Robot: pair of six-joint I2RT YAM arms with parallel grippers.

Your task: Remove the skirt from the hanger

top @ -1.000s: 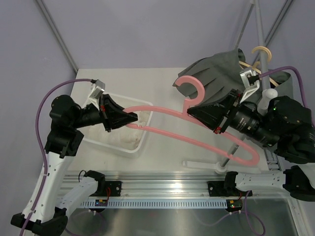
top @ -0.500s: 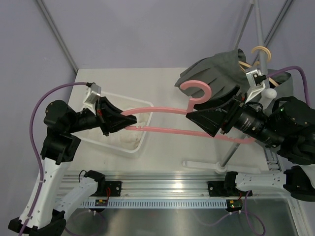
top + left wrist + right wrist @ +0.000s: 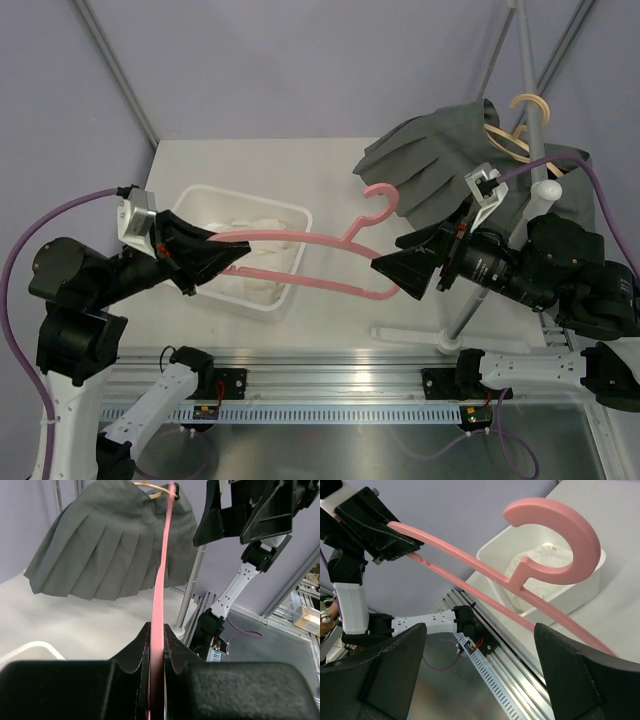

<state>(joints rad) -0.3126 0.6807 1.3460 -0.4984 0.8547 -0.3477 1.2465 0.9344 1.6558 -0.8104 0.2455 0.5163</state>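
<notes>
A bare pink hanger (image 3: 300, 240) is stretched level above the table, its hook (image 3: 570, 530) pointing away from me. My left gripper (image 3: 238, 258) is shut on the hanger's left end, the pink bar (image 3: 161, 580) pinched between its jaws (image 3: 156, 630). At the hanger's right end my right gripper (image 3: 392, 275) stands wide open. Its fingers (image 3: 395, 670) touch nothing and the hanger passes close to them. The grey pleated skirt (image 3: 440, 150) hangs on a tan wooden hanger (image 3: 522, 104) on the stand at the back right, also seen in the left wrist view (image 3: 115, 545).
A white bin (image 3: 250, 192) holding white cloth (image 3: 535, 560) sits on the table under the pink hanger's left half. The stand's metal pole (image 3: 530, 90) rises at the right from a white base (image 3: 420, 335). An aluminium rail runs along the near edge.
My right gripper has opened and let go of the pink hanger. The left arm has drawn back to the left, carrying the hanger over the bin.
</notes>
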